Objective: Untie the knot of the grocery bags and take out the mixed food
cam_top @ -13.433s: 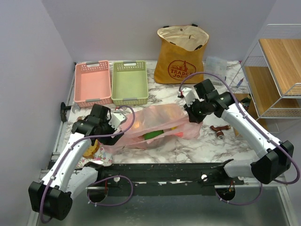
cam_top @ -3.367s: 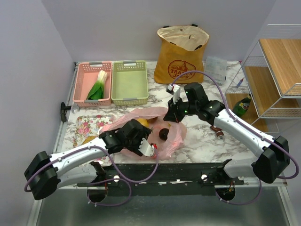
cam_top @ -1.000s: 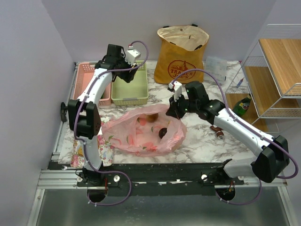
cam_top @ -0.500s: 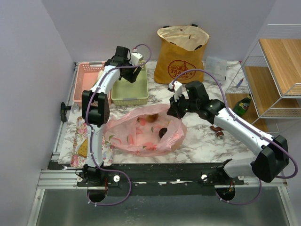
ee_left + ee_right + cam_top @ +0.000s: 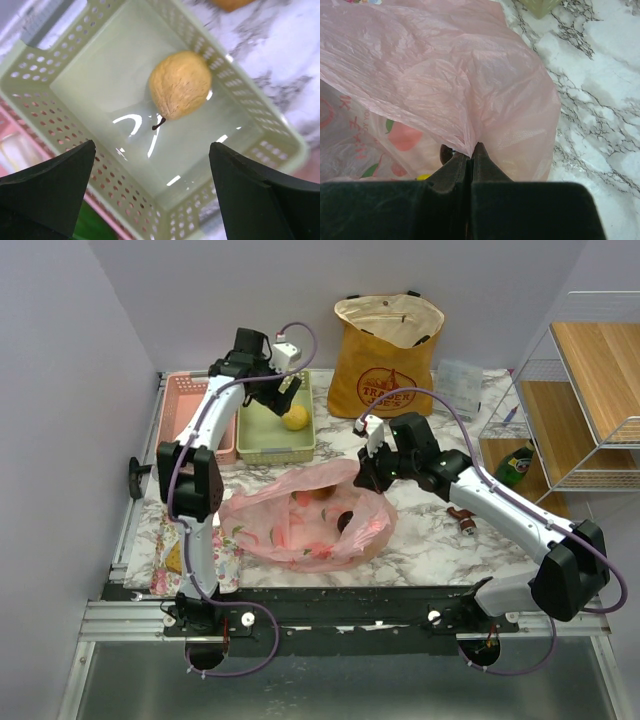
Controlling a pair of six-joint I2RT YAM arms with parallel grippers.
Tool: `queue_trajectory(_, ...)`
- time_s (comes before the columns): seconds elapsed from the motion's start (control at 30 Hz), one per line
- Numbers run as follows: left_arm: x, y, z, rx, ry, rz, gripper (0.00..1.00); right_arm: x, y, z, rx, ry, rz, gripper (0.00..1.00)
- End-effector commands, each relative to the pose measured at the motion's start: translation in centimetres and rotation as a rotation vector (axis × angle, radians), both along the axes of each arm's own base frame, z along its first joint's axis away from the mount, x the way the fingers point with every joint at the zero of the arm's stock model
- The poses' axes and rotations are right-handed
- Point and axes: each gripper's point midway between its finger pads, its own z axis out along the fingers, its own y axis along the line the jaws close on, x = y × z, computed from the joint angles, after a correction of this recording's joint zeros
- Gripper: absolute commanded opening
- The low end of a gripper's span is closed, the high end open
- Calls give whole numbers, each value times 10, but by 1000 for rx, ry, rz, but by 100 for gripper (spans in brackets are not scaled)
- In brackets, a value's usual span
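The pink plastic grocery bag (image 5: 300, 525) lies open mid-table, and my right gripper (image 5: 366, 478) is shut on its far rim, pinching a fold of film (image 5: 471, 148). A dark round fruit (image 5: 346, 523) lies inside, also showing beside my right fingers (image 5: 445, 153). My left gripper (image 5: 280, 395) hangs open over the green basket (image 5: 262, 445), nothing between its fingers (image 5: 55, 185). On the basket floor below it rests a yellow-brown round fruit (image 5: 180, 84) with a short stem (image 5: 294, 418). The mustard Trader Joe's tote (image 5: 385, 360) stands upright behind.
A pink basket (image 5: 188, 400) sits left of the green one, partly behind my left arm. A floral tray (image 5: 165, 540) with a bread slice lies at the front left. A wire shelf (image 5: 590, 390) holding a green bottle (image 5: 515, 468) stands right. A small brown object (image 5: 465, 516) lies near my right arm.
My left gripper has opened over the green basket, and the yellow-brown fruit now lies on the basket floor. The right gripper has kept its pinch on the bag.
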Motion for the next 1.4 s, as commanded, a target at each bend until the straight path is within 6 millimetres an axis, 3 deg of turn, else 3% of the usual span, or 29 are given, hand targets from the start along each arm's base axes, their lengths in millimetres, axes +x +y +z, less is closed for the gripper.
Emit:
queue_trajectory(0.0, -71, -30, 141, -209, -168, -204, 98, 1, 1, 8, 13, -3, 1, 1)
queue_trajectory(0.1, -148, -55, 180, -339, -183, -428, 98, 1, 1, 8, 10, -4, 6, 1)
queue_trajectory(0.17, -194, -68, 184, -349, -175, -548, 98, -2, 0, 6, 9, 2, 11, 1)
queue_trajectory(0.3, -268, -87, 166, -311, -171, -723, 94, -7, -2, 2, 4, 16, 22, 1)
queue_trajectory(0.4, -328, -99, 169, -328, -364, -908, 84, -8, -2, 5, 12, 12, 19, 1)
queue_trajectory(0.47, -361, -104, 145, -223, -492, -1063, 80, -9, -1, 7, 18, 15, 23, 1)
queue_trajectory(0.53, -377, -106, 115, -108, -563, -1162, 75, -10, 0, 8, 22, 17, 27, 1)
queue_trajectory(0.67, -364, -109, 73, 47, -570, -1158, 61, -11, -1, 6, 22, 15, 28, 1)
queue_trajectory(0.83, -329, -127, 44, 4, -456, -944, 52, -12, -1, 7, 28, 14, 27, 1)
queue_trajectory(0.93, -312, -138, 23, 23, -487, -886, 57, -11, -1, 7, 26, 10, 25, 1)
queue_trajectory(1.03, -280, -139, 6, 122, -552, -813, 66, -9, -2, 9, 22, 1, 21, 1)
queue_trajectory(1.2, -244, -143, -16, 258, -610, -777, 90, -9, -2, 8, 18, 0, 21, 1)
queue_trajectory(1.37, -224, -151, -33, 325, -603, -781, 93, -5, -2, 8, 12, -5, 19, 1)
